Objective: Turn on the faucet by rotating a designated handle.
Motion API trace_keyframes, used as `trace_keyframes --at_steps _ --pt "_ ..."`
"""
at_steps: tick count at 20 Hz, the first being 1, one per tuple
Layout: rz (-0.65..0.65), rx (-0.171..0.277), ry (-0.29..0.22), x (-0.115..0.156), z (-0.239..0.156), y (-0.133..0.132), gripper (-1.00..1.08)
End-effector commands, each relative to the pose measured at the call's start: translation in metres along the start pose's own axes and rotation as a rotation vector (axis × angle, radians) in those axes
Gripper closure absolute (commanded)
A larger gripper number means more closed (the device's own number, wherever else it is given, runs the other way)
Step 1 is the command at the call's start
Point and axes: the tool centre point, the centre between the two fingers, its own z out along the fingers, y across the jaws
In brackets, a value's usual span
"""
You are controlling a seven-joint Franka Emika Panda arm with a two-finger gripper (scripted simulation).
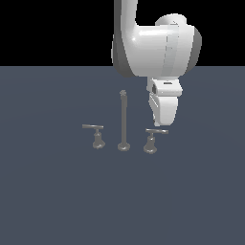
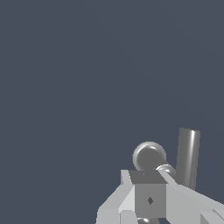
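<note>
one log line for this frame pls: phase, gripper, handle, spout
phase: approach | gripper: just above and behind handle, jaw state unclear | handle: on exterior view's right, not gripped | spout post: upright, untouched | twin lever: untouched

Open floor (image 1: 57,201) all round; only the spout post (image 1: 123,119) stands beside the handle (image 1: 154,139).

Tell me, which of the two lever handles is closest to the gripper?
The lever handle on the exterior view's right of the spout post; the gripper hangs just behind it. The twin lever stands beyond the post.

faucet (image 1: 123,122): dull grey | arm (image 1: 153,43): white | floor (image 1: 48,191): slate blue
</note>
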Motion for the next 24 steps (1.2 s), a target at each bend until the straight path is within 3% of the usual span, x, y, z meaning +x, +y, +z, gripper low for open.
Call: trace_keyframes --at_steps 1,12,22,24 --pt "0.037 0.001 0.0 0.007 0.008 -0.003 1.08" --pt "0.075 0.001 -0.001 0.014 0.016 -0.006 1.08" --pt "0.076 0.001 -0.002 0.032 0.016 0.028 1.08" --pt "0.069 0.011 -0.002 0.026 0.016 0.02 1.08"
